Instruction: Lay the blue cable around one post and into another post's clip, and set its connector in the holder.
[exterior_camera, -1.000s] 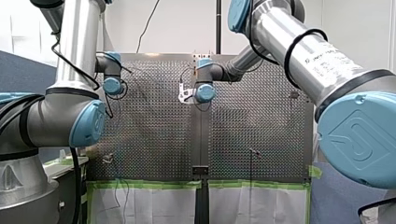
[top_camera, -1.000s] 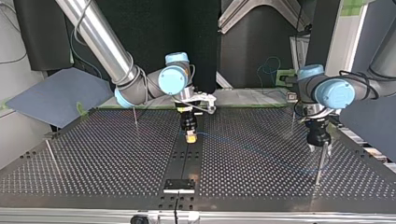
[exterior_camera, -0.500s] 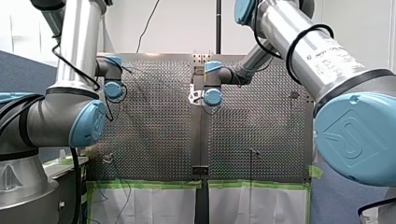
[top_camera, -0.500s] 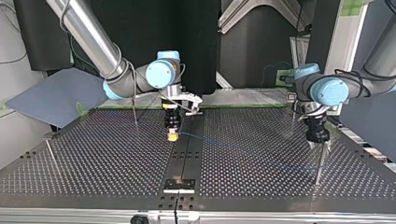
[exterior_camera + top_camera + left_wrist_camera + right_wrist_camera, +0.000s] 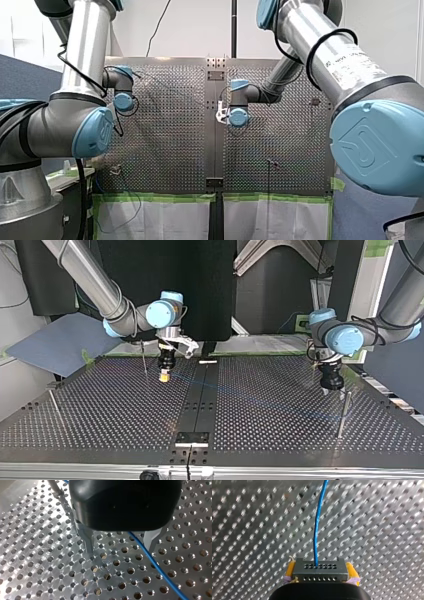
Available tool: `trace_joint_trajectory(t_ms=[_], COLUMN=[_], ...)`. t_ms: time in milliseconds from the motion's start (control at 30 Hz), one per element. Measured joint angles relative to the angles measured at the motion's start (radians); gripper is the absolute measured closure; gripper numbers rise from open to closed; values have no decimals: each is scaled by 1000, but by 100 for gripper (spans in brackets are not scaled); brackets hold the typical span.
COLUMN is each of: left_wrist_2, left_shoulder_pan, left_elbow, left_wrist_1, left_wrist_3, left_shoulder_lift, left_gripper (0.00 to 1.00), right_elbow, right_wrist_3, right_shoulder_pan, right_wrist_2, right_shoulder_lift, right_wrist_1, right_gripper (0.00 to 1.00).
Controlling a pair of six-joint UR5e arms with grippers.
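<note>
My right gripper (image 5: 320, 578) is shut on a grey connector block (image 5: 320, 570), its yellow pads (image 5: 290, 571) pressed on both sides. The blue cable (image 5: 318, 525) leaves the block and runs ahead over the perforated plate. In the top view my right gripper (image 5: 164, 376) hangs left of the centre strip, and the cable (image 5: 235, 395) trails faintly toward the right. My left gripper (image 5: 121, 547) is open just above the plate, and the cable (image 5: 156, 567) passes between its metal fingers (image 5: 87, 542). In the top view my left gripper (image 5: 331, 387) hangs beside a thin post (image 5: 343, 412).
A black and white holder (image 5: 191, 438) sits on the centre strip at the top view's near edge. Thin posts stand by my right gripper (image 5: 144, 360) and at the far left (image 5: 55, 407). A small white piece (image 5: 207, 361) lies at the strip's far end.
My right gripper has carried the connector toward the top view's left and farther back. My left gripper has shifted slightly left, away from the post beside it.
</note>
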Motion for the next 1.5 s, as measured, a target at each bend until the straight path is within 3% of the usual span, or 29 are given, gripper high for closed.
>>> trace_joint_trajectory(t_ms=[100, 200, 333, 467, 900, 1233, 1500], left_wrist_2=[-3, -6, -7, -8, -14, -21, -24], left_shoulder_pan=[-5, -10, -16, -20, -23, -23, -23], left_elbow=[0, 0, 0, 0, 0, 0, 0], left_wrist_1=[-1, -2, -4, -7, -8, -8, -8], left_wrist_3=[2, 3, 4, 4, 4, 4, 4], left_shoulder_lift=[0, 0, 0, 0, 0, 0, 0], left_gripper=[0, 0, 0, 0, 0, 0, 0], right_elbow=[30, 57, 100, 142, 263, 368, 448], right_wrist_3=[1, 14, 40, 53, 53, 60, 63], right_shoulder_pan=[-5, -22, -61, -102, -224, -328, -399], right_wrist_2=[8, 15, -2, -29, -38, -22, -22], right_shoulder_lift=[0, 0, 0, 1, 11, 67, 75], right_wrist_1=[-30, -57, -100, -142, -264, -368, -439], right_gripper=[100, 100, 100, 100, 100, 100, 100])
